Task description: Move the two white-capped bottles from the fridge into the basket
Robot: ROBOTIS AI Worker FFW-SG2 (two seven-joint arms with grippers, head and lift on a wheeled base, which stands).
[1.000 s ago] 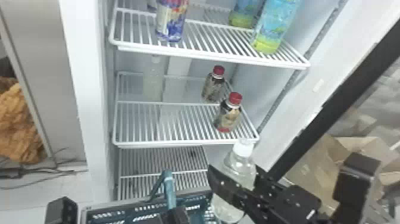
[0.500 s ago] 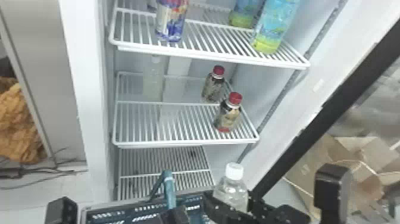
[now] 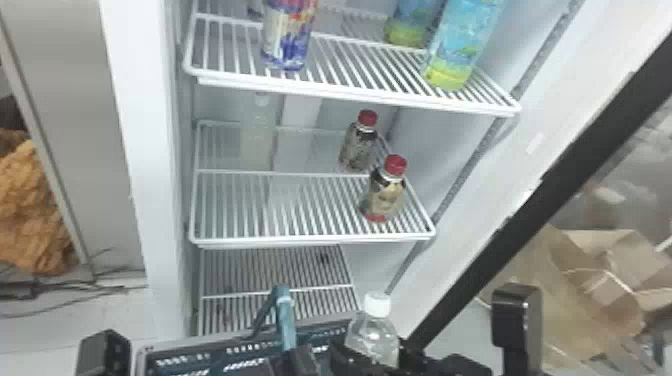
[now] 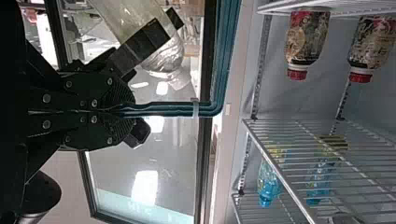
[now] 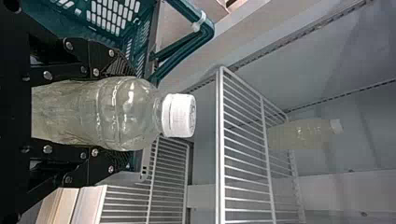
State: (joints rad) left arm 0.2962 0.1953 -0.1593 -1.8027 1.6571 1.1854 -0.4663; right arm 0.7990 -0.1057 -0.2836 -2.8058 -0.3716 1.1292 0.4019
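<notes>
Right wrist view — glossy, see-through, ridged bottle (image 5: pixel 114 113) — white-capped.

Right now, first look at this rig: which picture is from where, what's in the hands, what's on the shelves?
It's a two-armed robot at an open fridge. One camera looks forward and down from its head; the others ride on its wrists, the right one's picture turned sideways, the left one's upside down. The right hand grips a white-capped bottle. The left hand is closed on the handle of the teal basket. A second white-capped bottle and two red-capped ones stand on one shelf, blue-green bottles above.
</notes>
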